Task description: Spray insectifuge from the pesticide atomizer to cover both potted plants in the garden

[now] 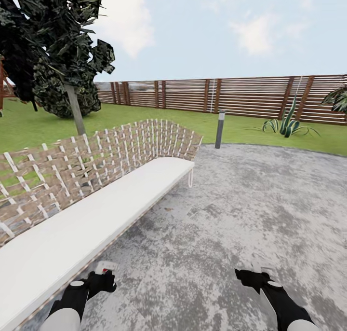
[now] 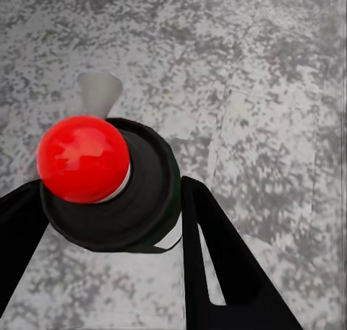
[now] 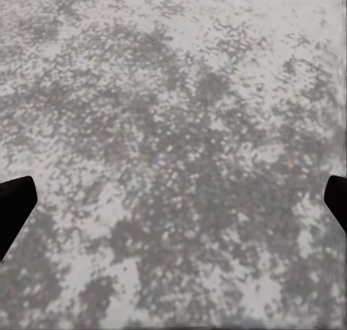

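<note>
**Bottle in the left claw, plants still to find**

The left claw (image 2: 108, 222) is clenched on the bottle (image 2: 137, 193). Its two black fingers (image 2: 217, 258) press on both sides of the dark round body. From the left wrist, a red ball (image 2: 83, 159) sits on top of the bottle, and a pale grey nozzle (image 2: 99, 92) pokes out past it. From the head, the left claw (image 1: 99, 280) hangs low, just beside the long white bench (image 1: 96, 215), with a bit of white bottle top (image 1: 106, 267) peeking above it.

The right claw (image 1: 253, 273) is released and grasps nothing. From the right wrist, its black tips sit wide apart at the edges, with only grey patio (image 3: 173, 157) between them.

The bottle is the only container here. I cannot tell how much spray is inside.

No pots are in sight. Ahead are the patio (image 1: 250, 205), the lawn (image 1: 144, 116), a short lamp post (image 1: 220, 129), a spiky plant (image 1: 286, 124) with no pot, a tree (image 1: 53, 46) and the brown fence (image 1: 241, 94).

To do this step well, I think the robot should grip the bottle firmly and upright, turn slowly to look for the pots, and steer clear of the bench.
</note>
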Motion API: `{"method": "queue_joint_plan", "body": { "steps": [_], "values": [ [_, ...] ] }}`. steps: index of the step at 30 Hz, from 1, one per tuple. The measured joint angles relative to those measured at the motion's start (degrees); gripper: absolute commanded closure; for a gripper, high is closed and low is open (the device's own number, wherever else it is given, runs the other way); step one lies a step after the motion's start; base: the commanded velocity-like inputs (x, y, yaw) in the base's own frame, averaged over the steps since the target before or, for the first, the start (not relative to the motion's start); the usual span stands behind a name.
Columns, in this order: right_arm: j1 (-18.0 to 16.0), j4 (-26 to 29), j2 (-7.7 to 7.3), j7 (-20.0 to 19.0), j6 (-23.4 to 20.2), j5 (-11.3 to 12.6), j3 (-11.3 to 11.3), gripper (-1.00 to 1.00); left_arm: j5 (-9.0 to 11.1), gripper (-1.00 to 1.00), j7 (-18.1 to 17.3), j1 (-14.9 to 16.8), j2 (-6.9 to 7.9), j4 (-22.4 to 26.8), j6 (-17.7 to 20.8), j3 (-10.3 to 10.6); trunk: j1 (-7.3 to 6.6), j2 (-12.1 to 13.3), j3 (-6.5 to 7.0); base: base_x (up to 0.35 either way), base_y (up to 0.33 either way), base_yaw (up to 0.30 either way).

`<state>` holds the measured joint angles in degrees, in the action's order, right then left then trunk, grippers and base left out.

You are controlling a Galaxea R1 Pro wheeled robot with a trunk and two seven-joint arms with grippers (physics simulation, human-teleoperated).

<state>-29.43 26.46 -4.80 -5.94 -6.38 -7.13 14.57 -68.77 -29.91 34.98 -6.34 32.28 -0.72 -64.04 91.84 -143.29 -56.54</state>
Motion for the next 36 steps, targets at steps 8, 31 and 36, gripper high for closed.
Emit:
{"method": "queue_joint_plan", "body": {
  "steps": [8, 31, 36],
  "values": [
    [0.01, -0.04, -0.06, 0.00, 0.13, 0.00, 0.00, -1.00, 0.01, 1.00, -0.01, 0.00, 0.00, 0.01, 0.00, 0.00, 0.00, 0.00, 0.17, 0.000, 0.000, -0.065],
    [-0.03, -2.84, 0.00, -0.01, -0.31, -0.09, 0.07, -1.00, -0.07, 1.00, 0.00, -0.09, -0.09, -0.09, 0.00, 0.00, 0.00, 0.00, 0.75, 0.000, 0.000, -0.112],
    [-0.04, -2.84, 0.02, -0.01, -0.30, -0.10, 0.07, -1.00, -0.07, 1.00, 0.00, -0.07, -0.39, -0.09, 0.01, 0.00, 0.00, 0.00, 1.01, 0.000, 0.000, -0.224]
  ]
}}
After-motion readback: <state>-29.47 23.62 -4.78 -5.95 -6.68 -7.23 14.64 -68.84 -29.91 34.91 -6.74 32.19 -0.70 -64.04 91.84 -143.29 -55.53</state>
